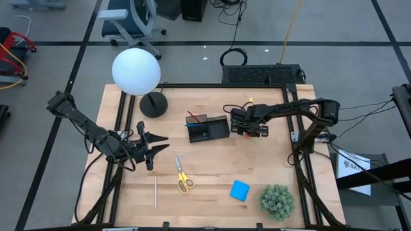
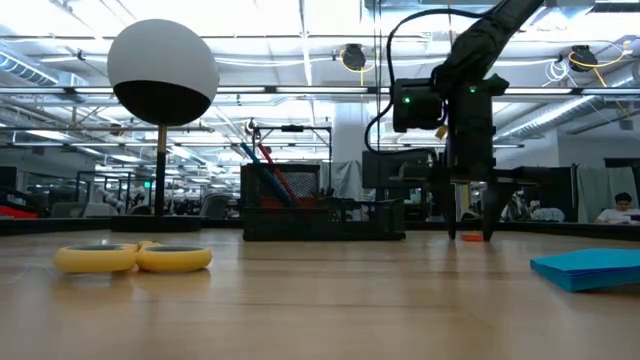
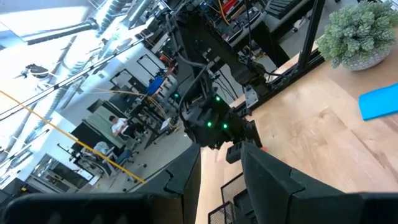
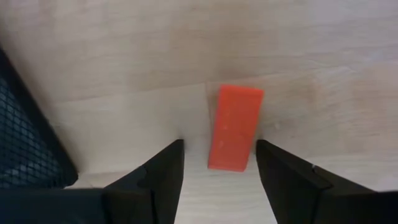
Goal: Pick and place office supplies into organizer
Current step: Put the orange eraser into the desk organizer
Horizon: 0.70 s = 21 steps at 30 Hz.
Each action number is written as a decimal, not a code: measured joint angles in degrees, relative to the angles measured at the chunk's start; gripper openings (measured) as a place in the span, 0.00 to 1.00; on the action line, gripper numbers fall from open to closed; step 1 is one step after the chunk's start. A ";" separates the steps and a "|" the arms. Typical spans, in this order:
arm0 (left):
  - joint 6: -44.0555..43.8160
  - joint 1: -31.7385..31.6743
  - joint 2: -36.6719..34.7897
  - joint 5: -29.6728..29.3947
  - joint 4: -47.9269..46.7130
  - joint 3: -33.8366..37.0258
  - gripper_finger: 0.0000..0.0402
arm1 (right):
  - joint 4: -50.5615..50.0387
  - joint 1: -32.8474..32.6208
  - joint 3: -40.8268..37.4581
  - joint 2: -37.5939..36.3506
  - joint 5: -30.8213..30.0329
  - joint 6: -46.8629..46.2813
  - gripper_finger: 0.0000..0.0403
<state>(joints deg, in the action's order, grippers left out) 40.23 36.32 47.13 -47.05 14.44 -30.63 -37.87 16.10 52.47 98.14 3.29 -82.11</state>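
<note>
Right gripper (image 4: 219,163) is pointing down at the pale wooden surface (image 1: 212,173) just beside the black mesh organizer (image 1: 209,129), fingers spread either side of the small flat red eraser (image 4: 235,126) lying there, not pinching it; left gripper (image 1: 154,147) is hovering apart, fingers spread, holding nothing.
</note>
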 joint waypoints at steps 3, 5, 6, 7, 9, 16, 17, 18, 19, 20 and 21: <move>-0.01 -0.02 0.00 0.00 0.27 0.00 0.31 | -1.44 0.00 0.46 0.22 0.28 0.15 0.45; 0.04 -0.17 0.00 0.00 0.20 0.00 0.31 | -2.54 0.00 1.05 0.40 0.91 0.54 0.43; 0.04 -0.26 0.00 0.00 0.22 0.00 0.31 | -2.85 0.00 1.35 0.40 0.98 0.60 0.41; 0.04 -0.24 0.00 -0.02 0.22 0.00 0.31 | -2.97 0.00 1.66 0.40 0.99 0.74 0.40; 0.04 -0.28 0.00 0.00 0.20 0.00 0.31 | -3.06 0.00 2.40 0.42 1.00 1.42 0.37; 0.04 -0.28 0.00 -0.02 0.21 0.00 0.31 | -3.52 0.40 3.93 0.51 1.58 3.38 0.30; 0.04 -0.28 0.00 -0.02 0.20 0.00 0.31 | -3.49 0.48 3.93 0.51 1.93 3.54 0.29; 0.04 -0.28 0.00 -0.02 0.20 0.00 0.31 | -3.49 0.51 3.93 0.51 2.37 3.65 0.28; 0.04 -0.28 0.00 -0.02 0.20 0.00 0.31 | -3.49 0.52 3.93 0.51 2.55 3.74 0.27; 0.02 -0.28 0.00 -0.02 0.20 0.00 0.31 | -3.49 0.52 3.93 0.51 2.62 4.04 0.26; 0.02 -0.28 0.00 -0.02 0.20 0.00 0.31 | -3.49 0.52 3.93 0.51 2.67 4.65 0.25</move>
<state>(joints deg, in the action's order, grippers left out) 40.25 36.03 47.13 -47.07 14.63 -30.63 -41.36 16.62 56.40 98.65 5.96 -77.46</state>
